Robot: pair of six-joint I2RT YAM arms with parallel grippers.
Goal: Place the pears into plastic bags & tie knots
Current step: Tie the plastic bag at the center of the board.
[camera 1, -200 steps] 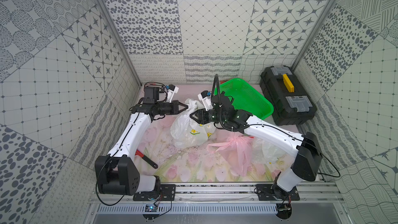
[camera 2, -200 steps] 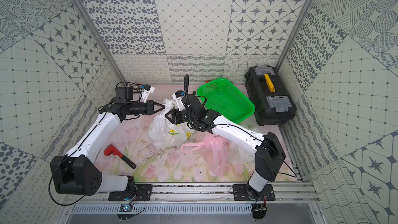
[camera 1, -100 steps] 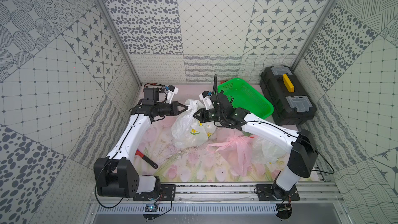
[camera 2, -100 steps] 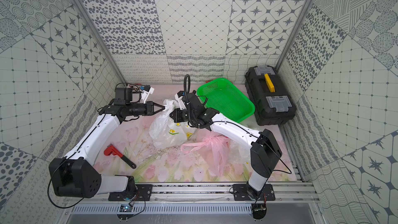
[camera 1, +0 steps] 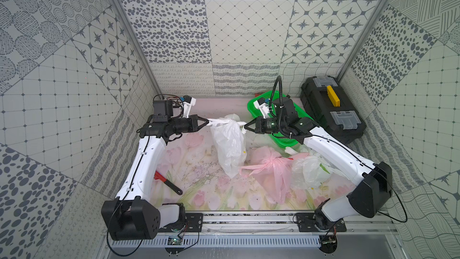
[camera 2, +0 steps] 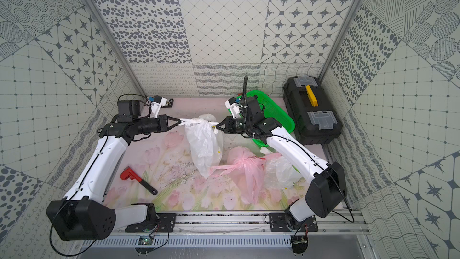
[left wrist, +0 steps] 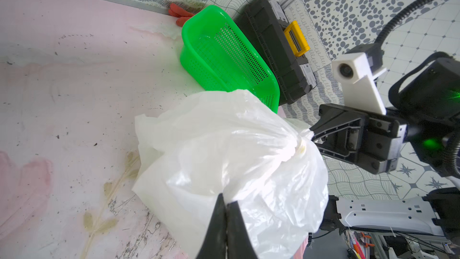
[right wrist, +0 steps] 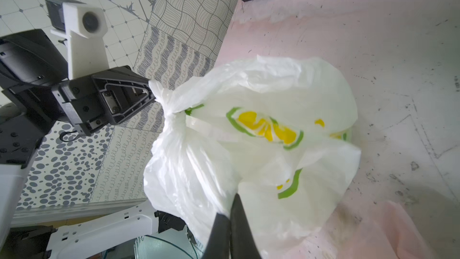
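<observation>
So the left jaws are pinched together on one twisted handle tail of the white bag (camera 1: 229, 145) (camera 2: 204, 145). The right jaws are pinched together on the other tail, so both are clamped on the same bag from opposite sides. The two tips point at each other with just the knot (right wrist: 175, 118) between them, where the plastic is bunched into a tight little neck.

The bag hangs down long and stuffed from that neck. In the right wrist view it has yellow lemon-slice prints with green rims. It sits over the middle of the tabletop (camera 1: 199, 195), a bit toward the far edge. I honestly can't tell if its bottom rests on the tabletop or floats just off it. I can't make out the pears through the plastic either, just lumps.

Just beside it, toward the right edge, a pink bag (camera 1: 271, 170) lies on the tabletop with its top tied off. One of its tails reaches over to the foot of the white bag. A see-through bag (camera 1: 308, 170) slumps right next to the pink one, closer to the right edge and partly under the right arm.

A green basket (camera 2: 275, 105) sits in the far right corner behind that arm, with a black toolbox (camera 2: 311, 113) just beside it. A red wrench (camera 2: 137, 179) lies near the left edge, well apart from the bags.
</observation>
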